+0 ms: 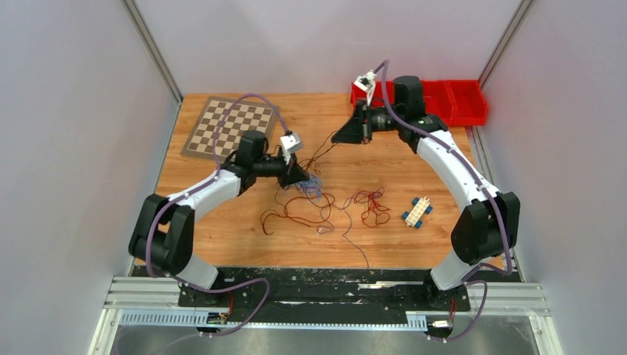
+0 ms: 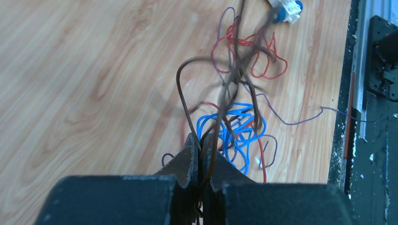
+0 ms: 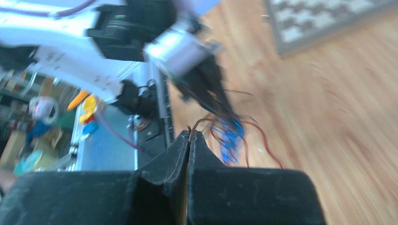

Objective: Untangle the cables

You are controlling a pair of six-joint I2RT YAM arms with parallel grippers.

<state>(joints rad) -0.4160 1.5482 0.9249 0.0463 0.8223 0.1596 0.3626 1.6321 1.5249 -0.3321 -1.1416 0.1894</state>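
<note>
Hidden between the pressed-together fingers of the left gripper (image 2: 197, 143): the pinched stretch of the dark brown cable (image 2: 184, 96). Lost likewise inside the closed right gripper (image 3: 189, 137): the pinched bit of brown cable. Badly smeared by motion in the right wrist view: the blue cable bundle (image 3: 230, 136), the left arm (image 3: 56, 61), and the chessboard (image 3: 324, 18), also cut by the top edge. From above, too thin to follow between both grippers: the lifted strands (image 1: 323, 151). Partly covered by the right arm (image 1: 444, 159) at the far right corner of the bench (image 1: 222, 237): the red bins (image 1: 462, 100).
</note>
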